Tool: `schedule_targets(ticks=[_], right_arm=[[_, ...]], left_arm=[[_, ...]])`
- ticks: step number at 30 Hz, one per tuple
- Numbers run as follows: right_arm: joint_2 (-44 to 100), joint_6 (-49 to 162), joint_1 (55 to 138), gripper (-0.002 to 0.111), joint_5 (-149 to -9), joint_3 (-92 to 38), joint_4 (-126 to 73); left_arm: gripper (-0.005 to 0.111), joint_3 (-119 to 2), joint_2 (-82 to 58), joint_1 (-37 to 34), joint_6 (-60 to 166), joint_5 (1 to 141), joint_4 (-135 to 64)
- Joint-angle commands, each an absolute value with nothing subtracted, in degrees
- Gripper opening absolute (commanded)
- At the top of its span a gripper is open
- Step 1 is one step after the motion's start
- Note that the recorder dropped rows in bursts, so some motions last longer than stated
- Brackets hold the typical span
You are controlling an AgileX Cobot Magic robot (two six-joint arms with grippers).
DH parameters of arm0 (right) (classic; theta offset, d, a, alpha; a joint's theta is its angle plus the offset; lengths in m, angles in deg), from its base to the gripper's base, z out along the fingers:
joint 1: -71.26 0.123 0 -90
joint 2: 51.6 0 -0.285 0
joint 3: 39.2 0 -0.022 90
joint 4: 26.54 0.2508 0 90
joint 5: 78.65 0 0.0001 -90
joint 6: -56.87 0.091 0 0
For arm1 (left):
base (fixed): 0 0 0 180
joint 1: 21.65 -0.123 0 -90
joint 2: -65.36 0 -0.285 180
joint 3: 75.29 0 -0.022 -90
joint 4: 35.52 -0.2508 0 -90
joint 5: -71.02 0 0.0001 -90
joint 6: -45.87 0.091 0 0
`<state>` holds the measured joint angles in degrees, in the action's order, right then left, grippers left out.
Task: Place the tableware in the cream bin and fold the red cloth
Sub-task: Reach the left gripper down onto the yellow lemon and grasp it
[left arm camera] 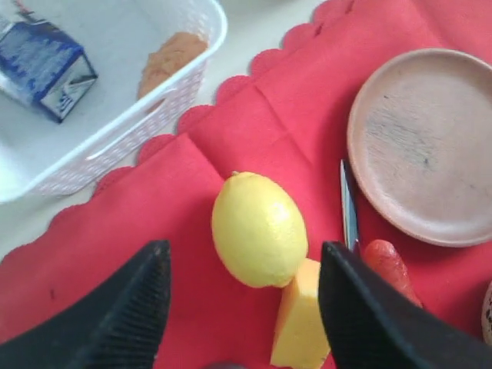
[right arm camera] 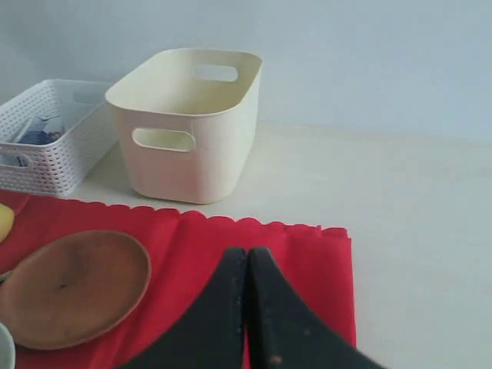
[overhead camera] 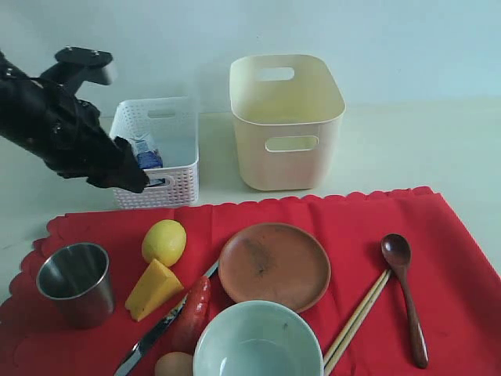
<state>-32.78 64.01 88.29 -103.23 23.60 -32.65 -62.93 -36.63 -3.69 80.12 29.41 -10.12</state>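
The left gripper [overhead camera: 135, 177] hovers by the white basket [overhead camera: 178, 185], jaws apart and empty — the right gripper [right arm camera: 246, 260], over the red cloth [right arm camera: 311, 261], has jaws together.

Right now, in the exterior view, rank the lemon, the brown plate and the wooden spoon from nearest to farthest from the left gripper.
1. Lemon, on the left, closest to the left gripper.
2. Brown plate, in the middle.
3. Wooden spoon, far right.

Plain pale blue-grey wall [overhead camera: 407, 39] behind a smooth matte cream-white table [overhead camera: 407, 149], meeting it in a straight edge, under soft even light with faint shadows.
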Motion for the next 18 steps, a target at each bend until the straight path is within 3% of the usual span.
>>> schedule_targets(ticks=[1,6,18], right_arm=[[-33.47,64.10,85.34,0.000,-102.42,23.92,-32.66],[-37.92,64.10,82.95,0.000,-102.42,23.92,-32.66],[-43.81,64.10,82.64,0.000,-102.42,23.92,-32.66]], left_arm=[[0.056,-65.82,-40.48,0.27,77.34,29.37,-15.15],[0.064,-69.26,-45.90,1.29,68.96,28.67,-19.93],[0.064,-70.89,-53.90,1.61,66.39,27.47,-19.92]])
